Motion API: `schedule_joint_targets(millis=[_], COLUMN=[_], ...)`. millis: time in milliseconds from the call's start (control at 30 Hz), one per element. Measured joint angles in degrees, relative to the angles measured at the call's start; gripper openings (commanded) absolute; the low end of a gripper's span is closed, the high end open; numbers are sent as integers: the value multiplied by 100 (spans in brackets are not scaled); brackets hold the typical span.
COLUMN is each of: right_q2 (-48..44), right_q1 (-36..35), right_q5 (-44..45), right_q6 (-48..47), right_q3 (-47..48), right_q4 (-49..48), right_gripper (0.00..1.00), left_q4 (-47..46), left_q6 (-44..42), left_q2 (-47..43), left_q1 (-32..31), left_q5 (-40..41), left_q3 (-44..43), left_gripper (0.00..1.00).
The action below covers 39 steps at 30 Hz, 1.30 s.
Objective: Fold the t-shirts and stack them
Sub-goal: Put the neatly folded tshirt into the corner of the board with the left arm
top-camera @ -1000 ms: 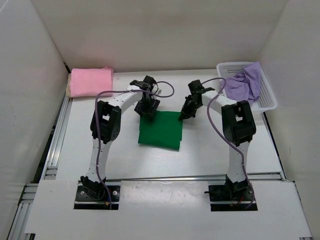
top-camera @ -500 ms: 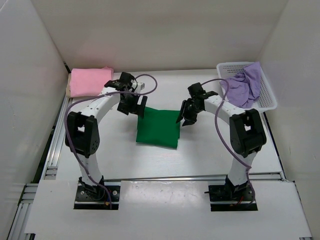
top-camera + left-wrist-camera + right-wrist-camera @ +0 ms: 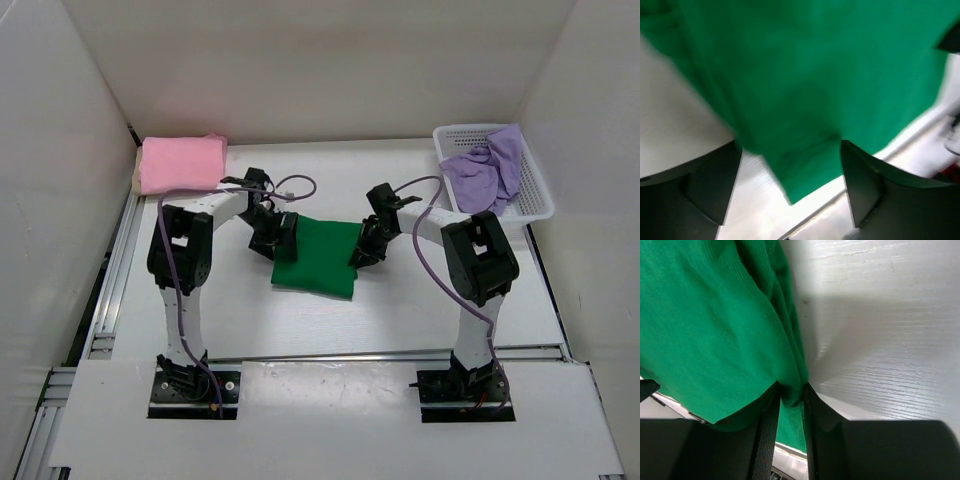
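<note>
At table (image 3: 250, 320) centre: green t-shirt (image 3: 318, 257), folded; likely soft, limp, best taken by its layered side edges. Right gripper (image 3: 791, 387) pinching its edge; left gripper (image 3: 790, 145) spread wide.

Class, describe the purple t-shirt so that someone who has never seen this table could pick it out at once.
Start at the white table and go to the white mesh basket in its far right corner. The purple t-shirt lies in that basket. Unlike the folded green t-shirt mid-table and the folded pink t-shirt at far left, it is a crumpled heap.
</note>
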State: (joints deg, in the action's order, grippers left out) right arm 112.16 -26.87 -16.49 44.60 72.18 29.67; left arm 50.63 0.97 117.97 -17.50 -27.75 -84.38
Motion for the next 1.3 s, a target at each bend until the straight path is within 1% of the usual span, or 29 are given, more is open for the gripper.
schedule_joint_targets(millis=[33,67,133,167,200,267,333,433,533,600,633,733,833,933,1000,1133,1300], right_q2=[0,0,-4,-4,-4,-4,-4,-52,-247,-472,-619,-1071,-1405,-1539,-1543,-1543,-1543], right_q1=[0,0,0,2,2,2,2,0,28,83,138,326,455,498,514,549,562], right_q5=[0,-11,-44,-59,-63,-79,-85,-81,-11,61,118,337,568,717,765,872,997], right_q6=[13,26,57,74,101,140,157,175,175,170,149,31,-120,-238,-302,-358,-431], right_q3=[-4,-17,-52,-61,-66,-74,-83,-140,-341,-485,-542,-564,-546,-542,-544,-544,-544], right_q4=[-15,-42,-107,-129,-142,-164,-175,-229,-267,-203,-129,111,319,483,573,728,813], right_gripper=[29,29,29,29,29,29,29,29,29,30,32,32,32,32,32,32,32], left_q4=[-2,4,11,39,52,85,190,284,457,656,765,999,1093,1084,903,358,15], left_q6=[26,48,96,138,138,177,221,221,192,184,166,127,76,17,-13,-55,-85], left_q2=[90,203,494,632,772,1075,1294,1392,1381,1349,1327,1276,1279,1364,1475,1600,1958], left_q1=[17,42,96,122,142,168,212,389,691,905,979,1145,1130,1025,922,643,393], left_q5=[-190,-396,-866,-1121,-1325,-1770,-2297,-2553,-2428,-2094,-1840,-918,264,1620,2551,4271,5650], left_q3=[-61,-142,-291,-365,-433,-522,-555,-551,-592,-732,-861,-1346,-1958,-2669,-3104,-3316,-3790], left_gripper=[76,69,60,47,38,10,10,10,10,10,10,10,10,10,10,10,10])
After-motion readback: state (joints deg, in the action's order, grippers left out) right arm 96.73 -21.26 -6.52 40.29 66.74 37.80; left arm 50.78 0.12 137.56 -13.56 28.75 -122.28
